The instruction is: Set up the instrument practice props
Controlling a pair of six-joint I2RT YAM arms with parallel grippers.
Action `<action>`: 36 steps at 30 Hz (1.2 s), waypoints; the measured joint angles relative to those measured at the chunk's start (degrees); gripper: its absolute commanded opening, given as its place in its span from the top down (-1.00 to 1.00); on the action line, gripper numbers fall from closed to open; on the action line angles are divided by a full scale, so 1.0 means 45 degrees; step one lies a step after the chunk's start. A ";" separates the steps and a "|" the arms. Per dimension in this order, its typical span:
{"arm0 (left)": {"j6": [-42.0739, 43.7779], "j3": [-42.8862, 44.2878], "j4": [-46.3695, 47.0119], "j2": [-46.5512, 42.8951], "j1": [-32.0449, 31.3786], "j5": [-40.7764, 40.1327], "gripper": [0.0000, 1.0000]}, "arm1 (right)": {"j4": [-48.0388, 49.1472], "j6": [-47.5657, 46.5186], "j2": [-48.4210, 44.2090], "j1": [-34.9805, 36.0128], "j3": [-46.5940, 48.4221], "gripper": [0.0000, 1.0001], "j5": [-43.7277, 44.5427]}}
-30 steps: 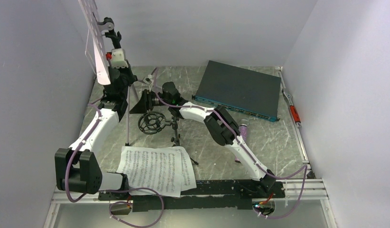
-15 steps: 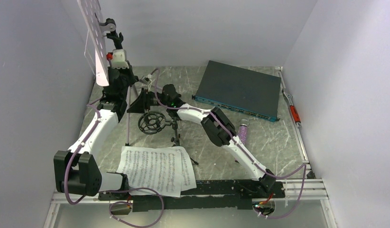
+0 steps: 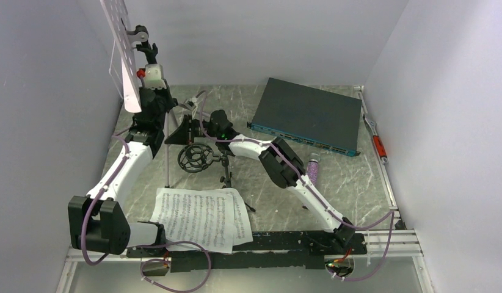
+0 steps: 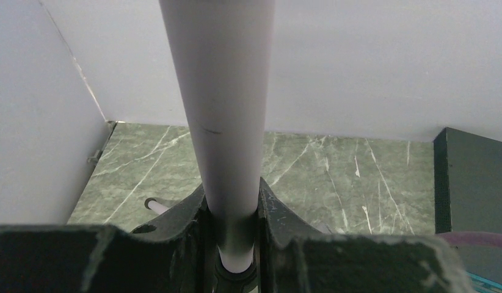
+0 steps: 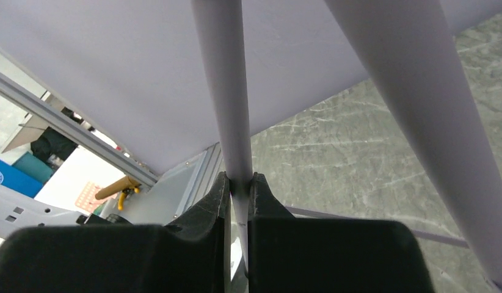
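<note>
The pale lilac music stand is tilted up at the back left, its perforated plate (image 3: 123, 55) high by the wall. My left gripper (image 3: 154, 97) is shut on its thick pole (image 4: 221, 91), which fills the gap between both fingers (image 4: 231, 207). My right gripper (image 3: 175, 130) is shut on a thin tripod leg (image 5: 227, 91) of the same stand, with the thick pole (image 5: 419, 110) passing to its right. The black tripod stand with ring mount (image 3: 196, 157) stands just in front. Two sheet-music pages (image 3: 200, 217) lie near the bases. The purple microphone (image 3: 313, 169) lies right of the right arm.
A flat dark grey-teal box (image 3: 306, 116) lies at the back right. An orange-handled tool (image 3: 378, 145) rests along the right rail. White walls close in the left, back and right sides, and the left wall is close to the stand's plate.
My right gripper has closed on the stand's thin leg after standing open around it. The stand and the left arm shifted only slightly.
</note>
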 measured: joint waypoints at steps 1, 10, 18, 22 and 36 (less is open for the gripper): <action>0.0000 0.0000 -0.0015 0.0000 -0.0058 -0.0204 0.94 | -0.0112 -0.0058 -0.0238 -0.0005 -0.0355 1.00 0.0073; -0.0325 0.0471 -0.0709 0.0044 -0.0525 -0.1904 0.95 | -0.0913 -0.0369 -0.1933 -0.0165 -0.2599 1.00 0.0704; -0.0384 0.1175 -0.0680 0.0826 -0.1268 -0.4988 0.95 | -0.1875 -0.0505 -0.2550 -0.0583 -0.3089 1.00 0.0534; -0.0306 0.1472 -0.0607 0.1209 -0.1486 -0.5799 0.94 | -0.2215 -0.0505 -0.2628 -0.0777 -0.3094 1.00 0.0384; 0.1428 0.2953 0.0272 0.3181 -0.2395 -0.9194 0.95 | -0.3575 -0.0597 -0.3099 -0.1802 -0.3109 1.00 -0.0617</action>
